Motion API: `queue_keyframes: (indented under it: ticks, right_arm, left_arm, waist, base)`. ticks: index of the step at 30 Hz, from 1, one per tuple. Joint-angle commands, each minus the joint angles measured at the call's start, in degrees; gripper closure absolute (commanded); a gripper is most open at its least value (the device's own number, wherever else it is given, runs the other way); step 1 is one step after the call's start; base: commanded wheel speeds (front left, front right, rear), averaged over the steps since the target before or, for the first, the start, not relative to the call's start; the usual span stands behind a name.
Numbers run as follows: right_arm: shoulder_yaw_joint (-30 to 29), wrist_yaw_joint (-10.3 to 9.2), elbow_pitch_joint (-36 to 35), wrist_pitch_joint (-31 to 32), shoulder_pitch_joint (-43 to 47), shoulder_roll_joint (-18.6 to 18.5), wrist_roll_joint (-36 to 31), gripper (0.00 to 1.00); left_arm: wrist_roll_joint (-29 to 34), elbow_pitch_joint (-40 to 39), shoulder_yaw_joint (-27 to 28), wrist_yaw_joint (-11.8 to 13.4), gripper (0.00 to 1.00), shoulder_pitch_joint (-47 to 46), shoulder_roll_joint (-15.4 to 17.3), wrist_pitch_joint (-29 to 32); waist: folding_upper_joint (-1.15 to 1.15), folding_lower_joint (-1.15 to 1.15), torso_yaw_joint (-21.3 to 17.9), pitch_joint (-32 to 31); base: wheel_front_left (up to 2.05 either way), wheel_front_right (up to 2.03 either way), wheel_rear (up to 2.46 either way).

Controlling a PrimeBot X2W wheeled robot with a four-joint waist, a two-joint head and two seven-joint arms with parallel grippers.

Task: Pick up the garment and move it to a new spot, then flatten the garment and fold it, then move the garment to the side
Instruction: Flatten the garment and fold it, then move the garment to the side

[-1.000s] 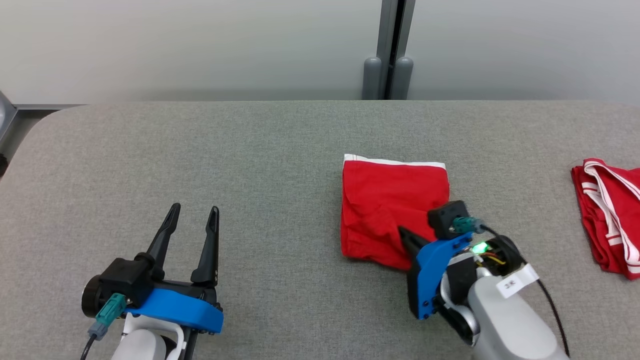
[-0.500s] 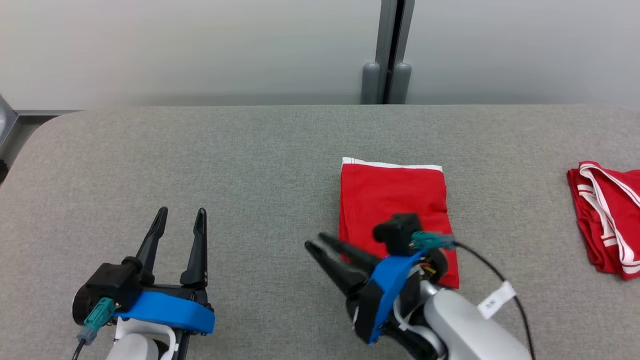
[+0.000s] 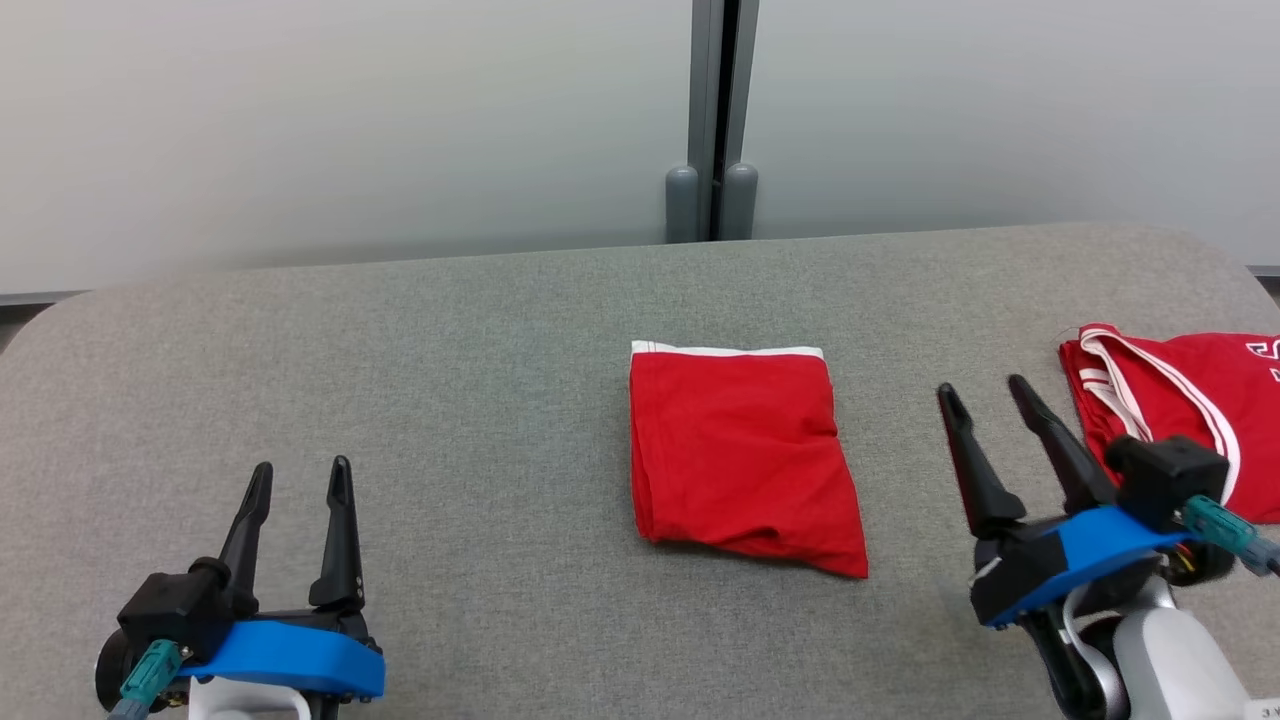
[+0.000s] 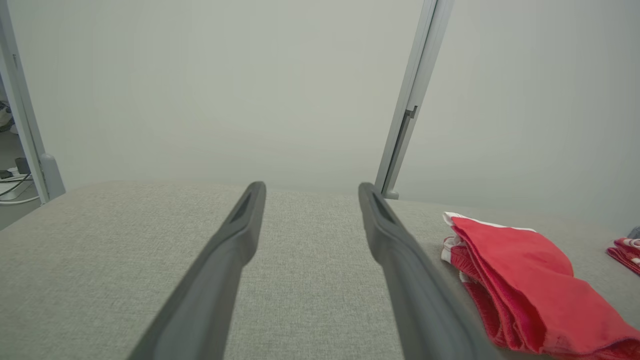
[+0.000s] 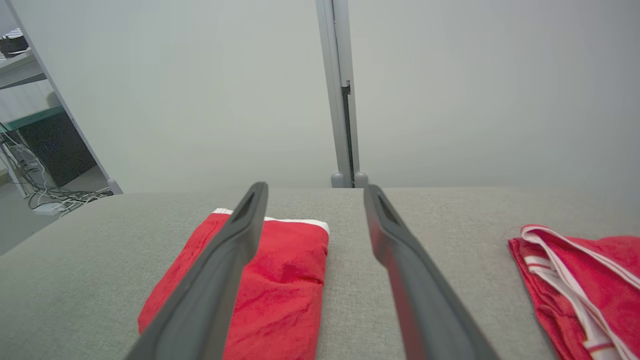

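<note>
Head view: we hold left gripper (image 3: 301, 466) and right gripper (image 3: 982, 388) w/ jaws spread, empty, either side of garment (image 3: 740, 455), prob. to leave its folds undisturbed. Garment lies folded at centre of table (image 3: 450, 330), apart from second red garment (image 3: 1180, 400).

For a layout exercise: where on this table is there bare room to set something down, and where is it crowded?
Bare: the table left of the folded garment, beyond the left pincer; also the far strip by the wall. Crowded: right end, right pincer beside striped garment.

right gripper (image 3: 982, 388) | off garment (image 3: 740, 455) | now apart, right of it
</note>
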Motion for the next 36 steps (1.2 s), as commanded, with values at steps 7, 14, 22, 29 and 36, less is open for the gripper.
queue_keyframes:
  ticks: [7, 14, 22, 29, 36]
  right_arm:
    - [-9.71, 0.0, -2.14, -0.14, 7.67, 2.04, -6.68, 0.0]
    - [-9.77, 0.0, -1.22, -1.03, 9.5, 1.67, -7.08, 0.0]
    - [-8.24, 0.0, 0.57, -0.72, 9.1, 0.53, -5.88, 0.0]
    - [-6.42, 0.0, 2.53, -1.09, 7.68, 0.29, -4.88, 0.0]
    - [-6.57, 0.0, 3.17, -0.93, 7.57, 0.01, -4.61, 0.0]
  left_arm:
    - [0.51, 1.67, 1.23, -0.18, 0.0, 2.02, 0.39, -0.23]
    - [0.29, 2.93, 2.01, -0.52, 0.0, 2.56, 0.84, -0.23]
    - [0.73, 3.76, 2.26, -0.63, 0.0, 2.57, 0.77, -0.23]
    - [0.99, 3.66, 2.62, -0.66, 0.0, 2.7, 0.33, -0.23]
    - [1.07, 4.02, 2.7, -0.8, 0.0, 2.73, -0.09, -0.23]
  waist:
    - [0.0, 0.0, -0.85, -1.86]
    - [0.0, 0.0, -1.43, -2.63]
    - [0.0, 0.0, -1.43, -3.19]
    - [0.0, 0.0, -1.18, -3.41]
    - [0.0, 0.0, -0.89, -3.57]
  base:
    - [0.0, 0.0, 0.0]
    - [0.0, 0.0, 0.0]
    - [0.0, 0.0, 0.0]
    - [0.0, 0.0, 0.0]
    - [0.0, 0.0, 0.0]
